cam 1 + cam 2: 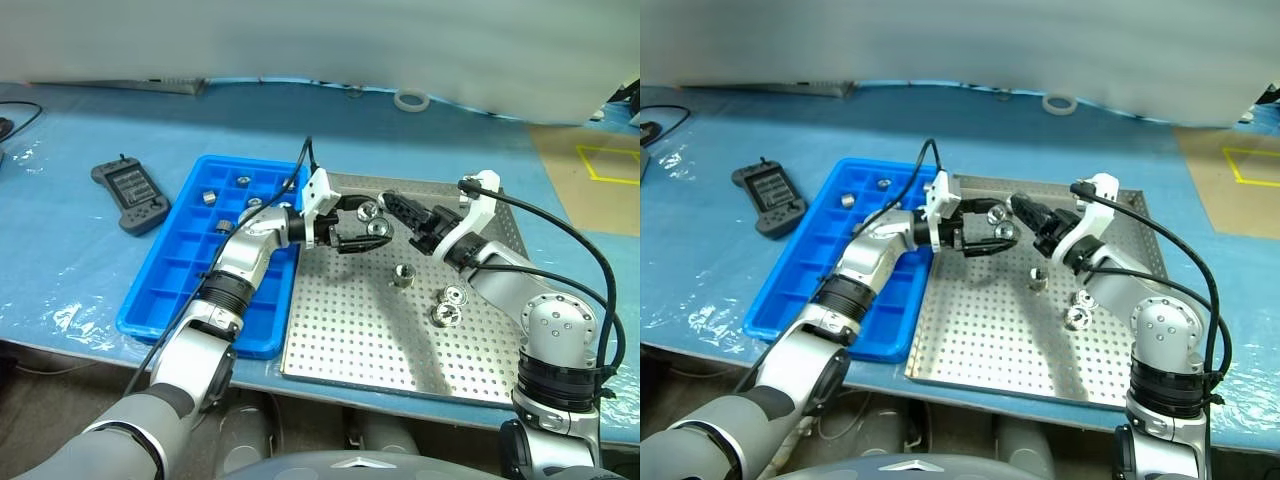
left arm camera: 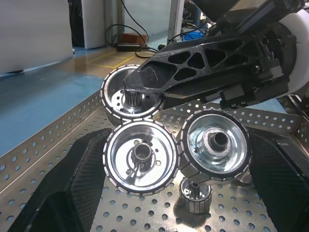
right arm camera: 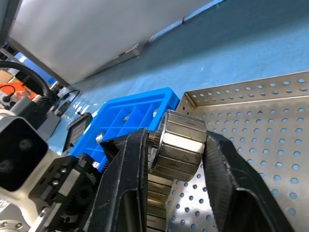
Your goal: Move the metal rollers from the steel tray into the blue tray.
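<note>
Left wrist view: four metal rollers (image 2: 141,158)

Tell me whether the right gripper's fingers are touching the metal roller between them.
Touching. The right wrist view shows both black fingers of the right gripper pressed against opposite ends of the metal roller, with no gap on either side.

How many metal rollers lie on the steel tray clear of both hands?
3: one near the steel tray's middle, two close together nearer its right edge. More rollers cluster between the left hand and right hand; some may be hidden.
</note>
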